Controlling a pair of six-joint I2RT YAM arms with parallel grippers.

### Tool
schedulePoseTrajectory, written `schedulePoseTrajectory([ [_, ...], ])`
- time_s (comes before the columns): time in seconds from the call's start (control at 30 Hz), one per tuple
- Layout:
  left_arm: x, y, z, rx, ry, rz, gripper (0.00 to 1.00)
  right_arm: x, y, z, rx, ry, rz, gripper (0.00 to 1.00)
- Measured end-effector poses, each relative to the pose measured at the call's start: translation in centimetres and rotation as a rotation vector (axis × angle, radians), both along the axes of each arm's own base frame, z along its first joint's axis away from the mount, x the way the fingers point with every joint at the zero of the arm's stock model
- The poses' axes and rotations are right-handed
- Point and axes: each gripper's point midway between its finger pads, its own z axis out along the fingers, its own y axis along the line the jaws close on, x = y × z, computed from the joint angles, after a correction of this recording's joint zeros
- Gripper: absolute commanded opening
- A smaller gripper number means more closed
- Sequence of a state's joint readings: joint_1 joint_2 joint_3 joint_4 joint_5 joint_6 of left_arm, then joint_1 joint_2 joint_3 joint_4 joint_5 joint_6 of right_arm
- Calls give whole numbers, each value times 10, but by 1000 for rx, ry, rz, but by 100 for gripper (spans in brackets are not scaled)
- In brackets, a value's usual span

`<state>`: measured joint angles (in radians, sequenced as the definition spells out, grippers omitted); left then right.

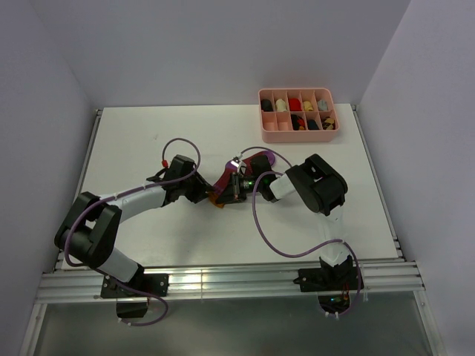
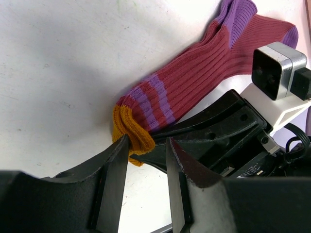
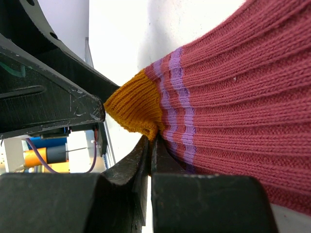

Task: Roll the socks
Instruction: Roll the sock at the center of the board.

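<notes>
A dark red ribbed sock [image 1: 225, 180] with purple stripes, purple toe and orange cuff lies mid-table, toe pointing to the far right. In the left wrist view the sock [image 2: 204, 68] stretches away from its cuff [image 2: 127, 127]. My left gripper [image 2: 147, 141] stands partly open at the cuff; one fingertip [image 2: 121, 145] touches the orange knit and bare table shows between the jaws. My right gripper [image 3: 151, 138] is shut, its tips nipping the lower corner of the cuff [image 3: 133, 104], with the sock [image 3: 233, 87] resting over one finger. From above, the two grippers [image 1: 211, 193] [image 1: 228, 188] meet tip to tip.
A pink compartment tray [image 1: 298, 132] holding several small rolled sock bundles stands at the back right. Purple cables [image 1: 267, 230] loop over the table beside both arms. The right wrist camera block [image 2: 279, 63] sits close beside the sock. White walls enclose the table.
</notes>
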<state>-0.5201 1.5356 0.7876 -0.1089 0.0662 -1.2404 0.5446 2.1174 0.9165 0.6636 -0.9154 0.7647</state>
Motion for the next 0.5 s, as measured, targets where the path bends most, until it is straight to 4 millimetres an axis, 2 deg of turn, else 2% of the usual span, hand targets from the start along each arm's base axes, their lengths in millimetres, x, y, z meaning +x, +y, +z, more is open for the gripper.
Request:
schedulePoseTrajectory([
  [0.5, 0, -3, 2, -21, 3, -2, 42, 0, 0, 0, -2, 4, 0, 0],
])
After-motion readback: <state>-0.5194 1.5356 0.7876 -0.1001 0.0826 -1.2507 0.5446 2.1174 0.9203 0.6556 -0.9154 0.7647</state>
